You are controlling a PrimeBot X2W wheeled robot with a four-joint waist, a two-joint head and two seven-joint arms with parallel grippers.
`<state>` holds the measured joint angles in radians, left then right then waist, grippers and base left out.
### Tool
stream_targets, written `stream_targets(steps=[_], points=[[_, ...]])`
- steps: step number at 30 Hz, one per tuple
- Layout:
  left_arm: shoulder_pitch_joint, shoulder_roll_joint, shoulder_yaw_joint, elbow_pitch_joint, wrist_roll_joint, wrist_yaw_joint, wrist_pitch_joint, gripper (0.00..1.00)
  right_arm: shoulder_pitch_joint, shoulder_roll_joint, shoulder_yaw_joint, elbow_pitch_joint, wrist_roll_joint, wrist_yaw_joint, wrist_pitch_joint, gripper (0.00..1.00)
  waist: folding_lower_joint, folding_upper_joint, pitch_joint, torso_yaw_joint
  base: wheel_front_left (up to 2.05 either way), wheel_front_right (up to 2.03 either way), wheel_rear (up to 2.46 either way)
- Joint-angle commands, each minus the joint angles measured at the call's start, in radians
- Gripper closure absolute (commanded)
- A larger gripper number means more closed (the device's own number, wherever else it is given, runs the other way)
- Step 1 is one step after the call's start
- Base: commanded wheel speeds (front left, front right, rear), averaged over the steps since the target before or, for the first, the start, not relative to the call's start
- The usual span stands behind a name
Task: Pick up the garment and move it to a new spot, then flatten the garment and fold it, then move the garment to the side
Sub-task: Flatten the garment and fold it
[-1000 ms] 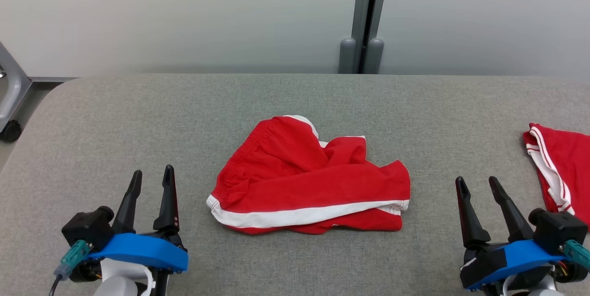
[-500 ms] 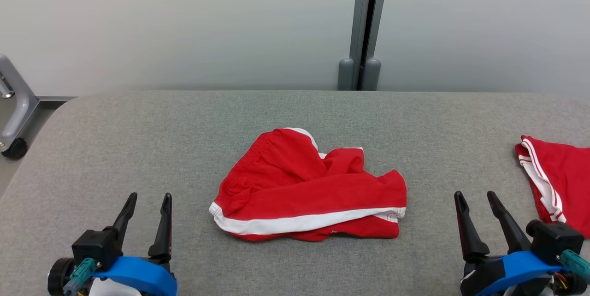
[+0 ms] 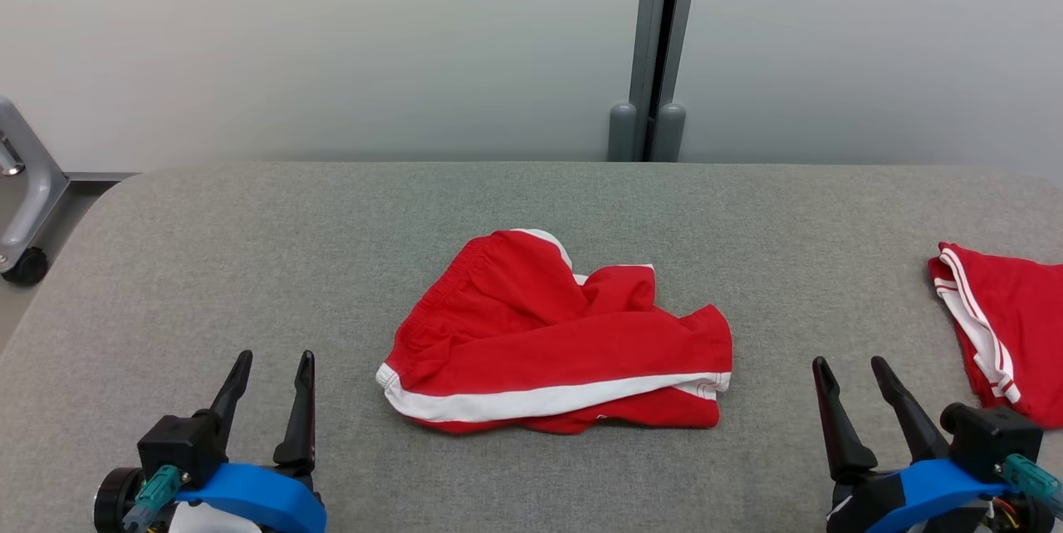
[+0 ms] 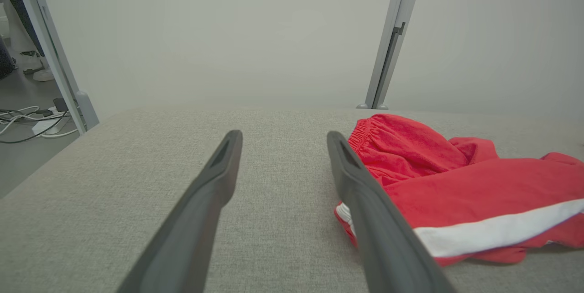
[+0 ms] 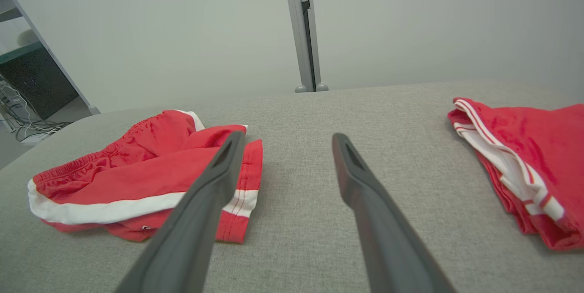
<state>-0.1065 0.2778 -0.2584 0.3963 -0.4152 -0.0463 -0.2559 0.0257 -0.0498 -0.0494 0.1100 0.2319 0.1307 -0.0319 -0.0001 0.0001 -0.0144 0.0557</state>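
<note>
Head view: crumpled red shorts of soft cloth, with a gathered elastic waistband and a white band down the side of the leg, lie at the centre of the table, a round-cornered top covered in coarse grey weave. The left gripper at 8 o'clock and the right gripper at 4 o'clock both stand released, holding nothing. Another red cloth with white stripes lies at 3 o'clock.

We are looking at matt red cloth shorts on a rough grey fabric tabletop; our fingers are looking like smooth dark plastic.
</note>
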Motion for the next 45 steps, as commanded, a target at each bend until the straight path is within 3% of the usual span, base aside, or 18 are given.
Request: stream_targets(steps=[1, 12, 32, 33, 34, 35, 36, 45], points=[[-0.009, 0.004, -0.001, 0.0, -0.006, -0.002, 0.003, 0.0, 0.006, -0.001, 0.002, -0.005, 0.007, 0.0, -0.001, 0.0, 0.0001, -0.0001, 0.003, 0.0, 0.0, 0.0, 0.0], [-0.041, -0.007, -0.063, 0.021, 0.016, -0.021, 0.032, 0.0, -0.023, -0.001, 0.028, -0.005, 0.009, 0.0, -0.004, 0.0, 0.0001, -0.0001, 0.037, -0.005, 0.0, 0.0, 0.0], [-0.205, -0.069, -0.121, 0.281, -0.044, -0.062, 0.113, 0.0, -0.097, -0.002, 0.141, 0.066, 0.028, 0.0, 0.001, 0.0, 0.0001, -0.0001, 0.129, -0.035, 0.0, 0.0, 0.0], [-0.211, -0.072, -0.123, 0.293, -0.046, -0.064, 0.119, 0.29, -0.101, -0.001, 0.146, 0.072, 0.031, 0.0, 0.004, 0.0, 0.0001, -0.0001, 0.131, -0.035, 0.0, 0.0, 0.0], [-0.211, -0.072, -0.123, 0.293, -0.046, -0.064, 0.119, 0.29, -0.101, -0.001, 0.146, 0.072, 0.031, 0.0, 0.004, 0.0, 0.0001, -0.0001, 0.131, -0.035, 0.0, 0.0, 0.0], [-0.217, -0.072, -0.125, 0.302, -0.048, -0.066, 0.117, 0.52, -0.104, -0.001, 0.152, 0.08, 0.032, 0.0, 0.01, 0.0, 0.0001, -0.0001, 0.132, -0.036, 0.0, 0.0, 0.0], [-0.221, -0.076, -0.124, 0.311, -0.056, -0.067, 0.117, 1.0, -0.106, -0.001, 0.156, 0.088, 0.035, 0.0, 0.015, 0.0, 0.0001, -0.0001, 0.134, -0.037, 0.0, 0.0, 0.0], [-0.242, -0.086, -0.148, 0.357, -0.085, -0.079, 0.084, 1.0, -0.178, -0.001, 0.151, 0.195, 0.074, 0.0, 0.118, 0.0, 0.0001, -0.0001, 0.148, -0.034, 0.0, 0.0, 0.0]])
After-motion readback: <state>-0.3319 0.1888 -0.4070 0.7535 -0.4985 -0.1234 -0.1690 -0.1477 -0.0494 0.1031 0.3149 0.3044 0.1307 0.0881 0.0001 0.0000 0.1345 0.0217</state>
